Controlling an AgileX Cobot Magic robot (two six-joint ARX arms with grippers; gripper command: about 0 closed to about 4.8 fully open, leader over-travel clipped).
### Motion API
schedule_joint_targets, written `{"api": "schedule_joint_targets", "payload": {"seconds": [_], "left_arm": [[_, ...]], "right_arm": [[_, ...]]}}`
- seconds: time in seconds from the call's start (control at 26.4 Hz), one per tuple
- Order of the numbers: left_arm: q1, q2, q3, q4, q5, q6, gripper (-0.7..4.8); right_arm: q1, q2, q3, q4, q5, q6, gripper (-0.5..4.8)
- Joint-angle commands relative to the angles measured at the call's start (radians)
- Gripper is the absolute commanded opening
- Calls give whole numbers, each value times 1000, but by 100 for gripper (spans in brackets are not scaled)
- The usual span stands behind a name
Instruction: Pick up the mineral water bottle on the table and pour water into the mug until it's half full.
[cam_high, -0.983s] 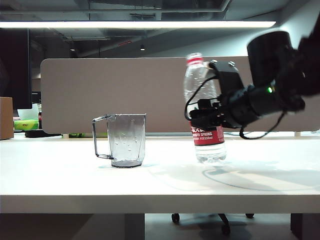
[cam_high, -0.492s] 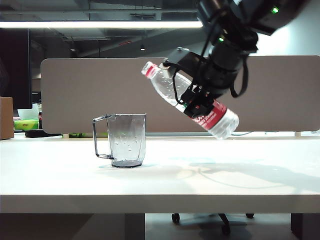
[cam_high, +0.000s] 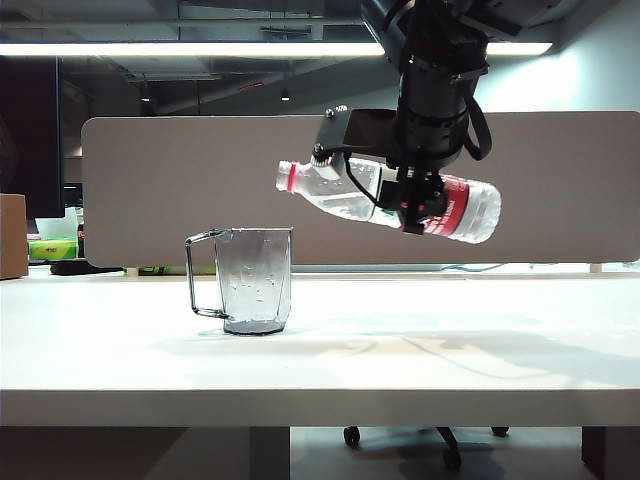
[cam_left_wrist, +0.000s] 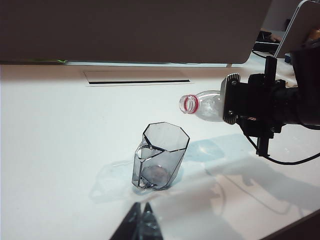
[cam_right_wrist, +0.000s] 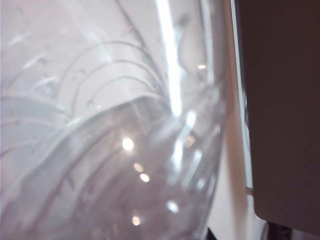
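Observation:
The mineral water bottle (cam_high: 345, 195) hangs almost level in the air, with its label (cam_high: 455, 207) at the right. Its uncapped, red-ringed mouth (cam_high: 288, 178) points left, above the mug's right rim. My right gripper (cam_high: 410, 205) reaches down from above and is shut on the bottle's middle. The left wrist view shows the bottle (cam_left_wrist: 207, 105), the right gripper (cam_left_wrist: 250, 107) and the clear greyish mug (cam_left_wrist: 160, 162). The mug (cam_high: 255, 280) stands upright on the white table (cam_high: 450, 350); I see no water stream. The bottle's clear wall (cam_right_wrist: 100, 150) fills the right wrist view. My left gripper (cam_left_wrist: 141, 207) is shut, well above the table on the near side of the mug.
A grey partition board (cam_high: 150, 190) runs behind the table. A cardboard box (cam_high: 10, 235) and a green item (cam_high: 50, 248) sit at the far left. A cable slot (cam_left_wrist: 135, 77) lies in the tabletop beyond the mug. A chair base (cam_high: 400, 435) shows under the table.
My right gripper has lifted the bottle off the table and tipped it toward the mug, from upright to nearly level. The mug and left arm stayed still.

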Motion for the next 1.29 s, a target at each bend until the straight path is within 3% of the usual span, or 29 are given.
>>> {"api": "schedule_joint_targets", "payload": {"seconds": [0.04, 0.76, 1.29], "left_arm": [[-1, 2, 4, 6, -22, 3, -5], [-1, 2, 4, 6, -21, 3, -5], [-2, 2, 4, 6, -21, 3, -5]], "right_arm": [[8, -11, 11, 29, 60, -64, 211], [45, -11, 12, 29, 213, -188, 211], [69, -11, 12, 110, 235, -237, 211]]}}
